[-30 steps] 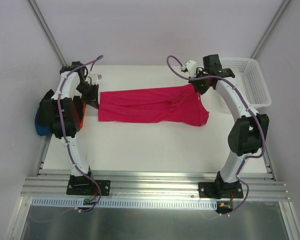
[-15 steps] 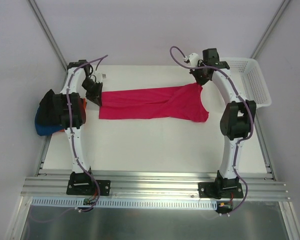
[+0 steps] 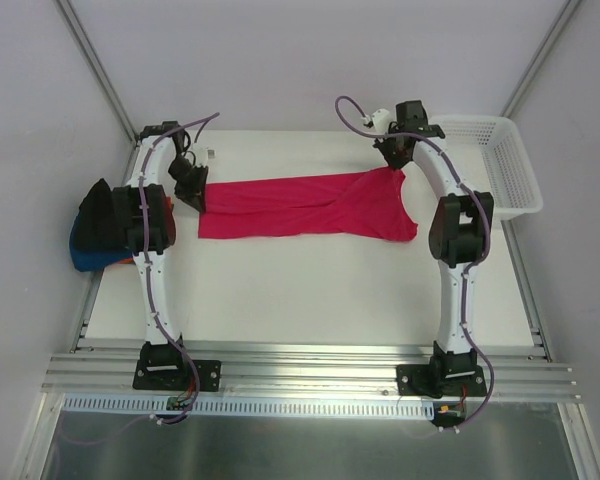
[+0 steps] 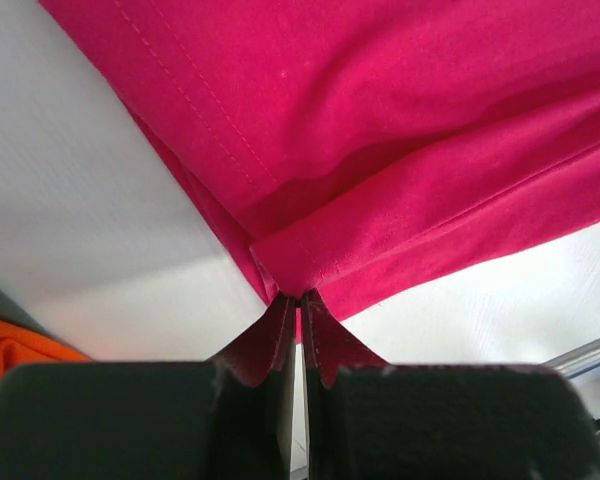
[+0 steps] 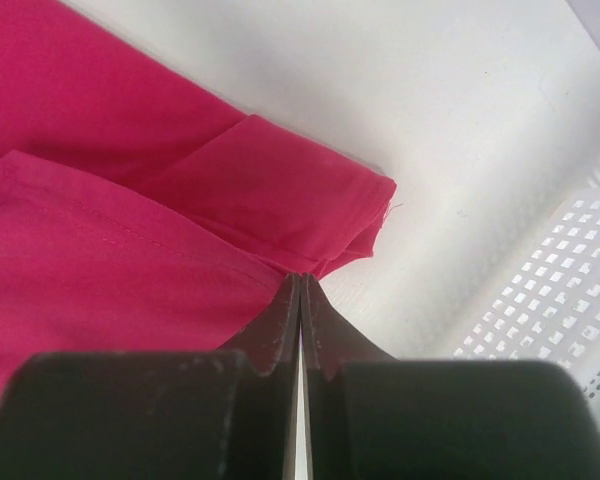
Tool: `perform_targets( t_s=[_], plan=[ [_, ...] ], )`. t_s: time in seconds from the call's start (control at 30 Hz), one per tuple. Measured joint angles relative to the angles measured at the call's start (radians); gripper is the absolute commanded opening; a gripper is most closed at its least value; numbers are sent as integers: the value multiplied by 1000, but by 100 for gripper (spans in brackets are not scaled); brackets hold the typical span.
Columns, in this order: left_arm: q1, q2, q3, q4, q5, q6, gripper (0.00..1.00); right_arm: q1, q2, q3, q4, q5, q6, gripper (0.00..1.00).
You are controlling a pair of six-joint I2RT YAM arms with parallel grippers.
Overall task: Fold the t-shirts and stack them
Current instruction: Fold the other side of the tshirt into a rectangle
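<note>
Crimson-pink t-shirt [image 3: 300, 208] lies pulled into a long band between the two grippers, one end held by each. Since a second ago both arms have reached farther from their bases and stand straighter, and the cloth has slid a little that way with them. The left gripper [image 3: 198, 200] has its fingers pressed together on a folded corner of hem, the cloth fanning out ahead of the tips. The right gripper [image 3: 393, 168] pinches a doubled edge the same way (a loose flap sticks out just beyond its tips). How many layers sit between either pair of fingers I cannot make out. To the outer side of the left gripper, a pile of black shirt [image 3: 98, 205], blue shirt [image 3: 80, 256] and orange shirt [image 3: 164, 215] is half hidden behind that arm's elbow. A white mesh basket [image 3: 500, 160] sits to the outer side of the right gripper, cut off in the wrist view. White table [image 3: 310, 290] underneath, pale walls [image 3: 280, 60] around, aluminium rails [image 3: 310, 365] along the near edge.
</note>
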Motion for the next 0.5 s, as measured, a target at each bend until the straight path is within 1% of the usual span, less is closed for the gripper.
perform_targets(
  t_s=[0.5],
  plan=[
    [0, 34, 59, 47, -72, -43, 0, 0, 89, 41, 65, 61, 10, 0]
  ],
)
